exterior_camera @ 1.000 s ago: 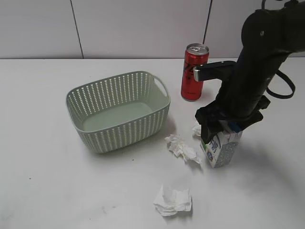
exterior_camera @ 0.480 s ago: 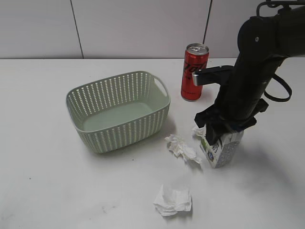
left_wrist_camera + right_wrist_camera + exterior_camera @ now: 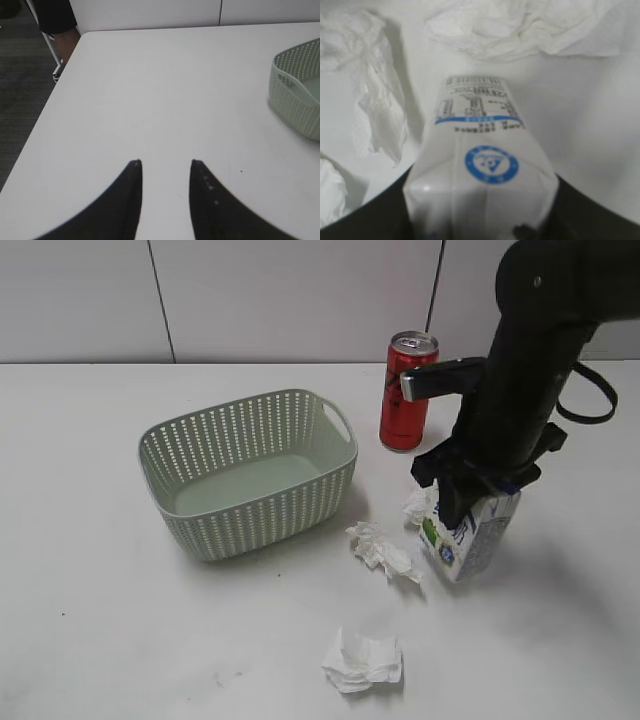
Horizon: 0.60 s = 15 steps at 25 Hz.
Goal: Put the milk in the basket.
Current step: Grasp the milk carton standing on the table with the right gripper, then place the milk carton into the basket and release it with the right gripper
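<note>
My right gripper [image 3: 478, 502] is shut on the top of the milk [image 3: 462, 539], a small white carton with blue print and a green logo. The carton is tilted on the table right of the tissues. In the right wrist view the milk [image 3: 479, 170] fills the space between my jaws [image 3: 480, 215]. The sage-green basket [image 3: 250, 472] stands empty to the left of the carton; its corner shows in the left wrist view [image 3: 299, 95]. My left gripper [image 3: 164, 162] is open and empty over bare table.
A tall red soda can [image 3: 407, 391] stands behind the carton. Crumpled white tissues lie beside the carton [image 3: 383, 550], behind it [image 3: 417, 507] and nearer the front [image 3: 362, 660]. The table's left edge [image 3: 60, 85] shows in the left wrist view.
My right gripper has closed on the milk, tilting the carton. The left gripper has not moved.
</note>
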### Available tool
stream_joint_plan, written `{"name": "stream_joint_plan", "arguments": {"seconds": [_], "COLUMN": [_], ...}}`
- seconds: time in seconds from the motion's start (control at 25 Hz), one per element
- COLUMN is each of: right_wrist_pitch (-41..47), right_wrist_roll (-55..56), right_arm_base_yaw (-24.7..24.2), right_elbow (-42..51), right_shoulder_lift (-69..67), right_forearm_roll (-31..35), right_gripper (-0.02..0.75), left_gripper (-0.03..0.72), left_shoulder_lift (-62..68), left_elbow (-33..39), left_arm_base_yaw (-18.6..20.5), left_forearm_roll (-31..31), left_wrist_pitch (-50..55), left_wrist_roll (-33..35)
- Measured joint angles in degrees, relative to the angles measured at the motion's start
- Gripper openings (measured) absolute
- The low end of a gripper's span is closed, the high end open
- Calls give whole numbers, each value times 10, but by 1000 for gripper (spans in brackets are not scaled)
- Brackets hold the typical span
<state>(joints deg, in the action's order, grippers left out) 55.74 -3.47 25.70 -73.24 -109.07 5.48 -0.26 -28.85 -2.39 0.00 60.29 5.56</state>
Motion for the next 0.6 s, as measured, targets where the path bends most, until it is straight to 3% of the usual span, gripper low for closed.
{"name": "stream_joint_plan", "arguments": {"seconds": [0.24,0.6], "right_wrist_pitch": [122,135], "right_wrist_roll": [-14,-16], "right_arm_base_yaw": [0,15], "right_elbow": [-92,-233], "right_shoulder_lift": [0,0], "right_forearm_roll": [0,60], "right_gripper": [341,337], "left_gripper": [239,239], "left_shoulder_lift": [0,0], "left_elbow": [0,0], "left_arm_base_yaw": [0,0], "left_forearm_roll": [0,0], "left_wrist_pitch": [0,0], "left_wrist_roll": [0,0]}}
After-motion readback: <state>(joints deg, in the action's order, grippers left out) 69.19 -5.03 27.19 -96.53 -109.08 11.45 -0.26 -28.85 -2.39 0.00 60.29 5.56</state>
